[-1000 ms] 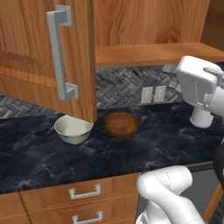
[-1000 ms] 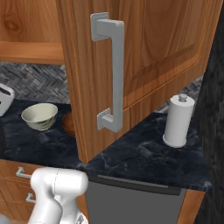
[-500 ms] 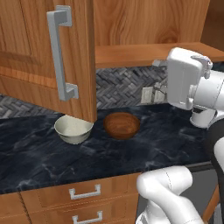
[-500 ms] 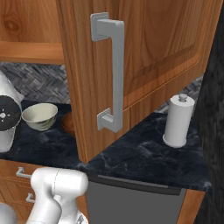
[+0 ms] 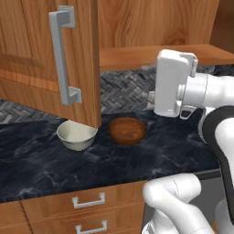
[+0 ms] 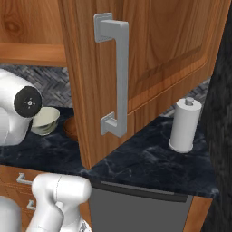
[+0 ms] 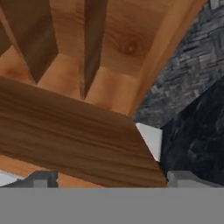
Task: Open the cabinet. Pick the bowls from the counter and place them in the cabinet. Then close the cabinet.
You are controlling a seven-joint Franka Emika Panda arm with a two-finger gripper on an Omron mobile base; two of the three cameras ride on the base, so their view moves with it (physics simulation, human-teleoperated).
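Above the counter, pincer wide apart, empty.

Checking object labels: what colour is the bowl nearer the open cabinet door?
Pale cream-green bowl, clearest in left base view.

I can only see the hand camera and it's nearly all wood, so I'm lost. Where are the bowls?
Observer: Both are on the counter. The cream bowl sits by the lower corner of the open left cabinet door, and the brown bowl is just to its right in the left base view.
Operator: Is there anything inside them?
Observer: No, both look empty.
Operator: What else is on the counter?
Observer: A white paper towel roll stands upright further along to the right, past the other open door.
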